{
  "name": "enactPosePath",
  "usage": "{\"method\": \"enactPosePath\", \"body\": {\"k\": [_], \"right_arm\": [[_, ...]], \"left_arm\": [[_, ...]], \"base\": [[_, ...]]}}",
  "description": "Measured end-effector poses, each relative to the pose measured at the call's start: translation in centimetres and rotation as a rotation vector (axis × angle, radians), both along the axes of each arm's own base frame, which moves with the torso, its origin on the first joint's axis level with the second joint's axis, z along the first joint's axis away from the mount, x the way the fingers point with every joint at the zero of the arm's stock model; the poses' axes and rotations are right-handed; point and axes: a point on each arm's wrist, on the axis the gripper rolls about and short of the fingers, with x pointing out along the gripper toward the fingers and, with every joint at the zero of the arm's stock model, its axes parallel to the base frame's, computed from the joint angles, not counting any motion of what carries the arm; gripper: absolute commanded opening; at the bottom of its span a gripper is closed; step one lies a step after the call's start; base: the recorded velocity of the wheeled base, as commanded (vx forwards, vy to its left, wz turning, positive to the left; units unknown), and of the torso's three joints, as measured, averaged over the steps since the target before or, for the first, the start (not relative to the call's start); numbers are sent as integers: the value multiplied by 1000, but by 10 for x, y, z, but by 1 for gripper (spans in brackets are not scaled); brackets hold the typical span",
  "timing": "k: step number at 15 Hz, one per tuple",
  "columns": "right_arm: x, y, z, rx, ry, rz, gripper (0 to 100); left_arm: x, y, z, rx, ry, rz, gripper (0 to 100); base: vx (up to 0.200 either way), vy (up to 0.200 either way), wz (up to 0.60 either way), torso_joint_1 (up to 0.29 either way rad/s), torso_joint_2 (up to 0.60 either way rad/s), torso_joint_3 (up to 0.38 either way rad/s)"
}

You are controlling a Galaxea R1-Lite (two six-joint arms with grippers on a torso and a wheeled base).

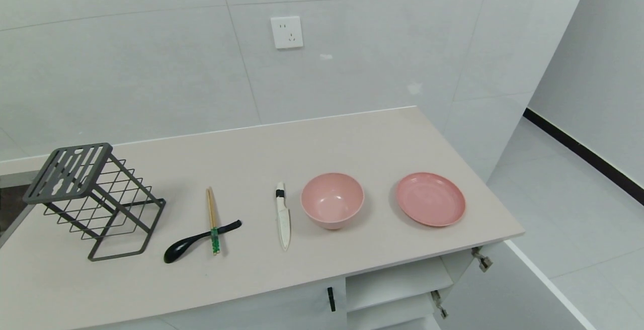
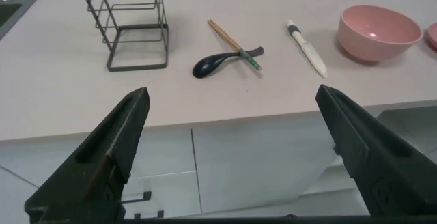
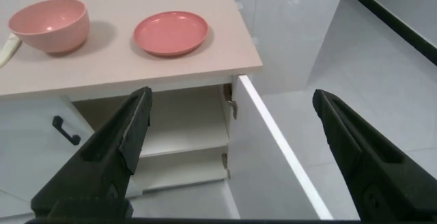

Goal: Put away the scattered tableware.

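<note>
On the beige counter (image 1: 251, 154) lie, from left to right, a black spoon (image 1: 198, 241), a pair of wooden chopsticks (image 1: 213, 219) crossing its handle, a white knife (image 1: 283, 216), a pink bowl (image 1: 332, 199) and a pink plate (image 1: 430, 198). A dark wire rack (image 1: 93, 196) stands at the counter's left end. My left gripper (image 2: 232, 156) hangs open in front of the counter, above its level, facing the spoon (image 2: 215, 63), chopsticks (image 2: 234, 44) and knife (image 2: 306, 48). My right gripper (image 3: 235, 156) is open too, above the counter's level, with the bowl (image 3: 49, 24) and plate (image 3: 171, 33) beyond it.
Under the counter's right end a cabinet door (image 3: 273, 152) stands open, showing white shelves (image 3: 181, 125). A closed door with a black handle (image 1: 330, 299) is beside it. A sink edge (image 2: 13, 5) lies left of the rack (image 2: 130, 19). Tiled floor lies to the right.
</note>
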Motion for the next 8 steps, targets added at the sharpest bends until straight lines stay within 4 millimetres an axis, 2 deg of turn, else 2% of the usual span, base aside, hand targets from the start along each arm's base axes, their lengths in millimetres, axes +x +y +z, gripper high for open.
{"method": "enactPosePath", "body": {"k": [2, 7, 8], "right_arm": [[0, 0, 0, 0, 0, 0, 100], [0, 0, 0, 2, 1, -3, 100], [0, 0, 0, 3, 0, -1, 100]], "left_arm": [[0, 0, 0, 0, 0, -2, 100], [0, 0, 0, 0, 0, -2, 100], [0, 0, 0, 0, -1, -1, 100]], "base": [[0, 0, 0, 0, 0, 0], [200, 0, 0, 4, 1, 0], [0, 0, 0, 0, 0, 0]]}}
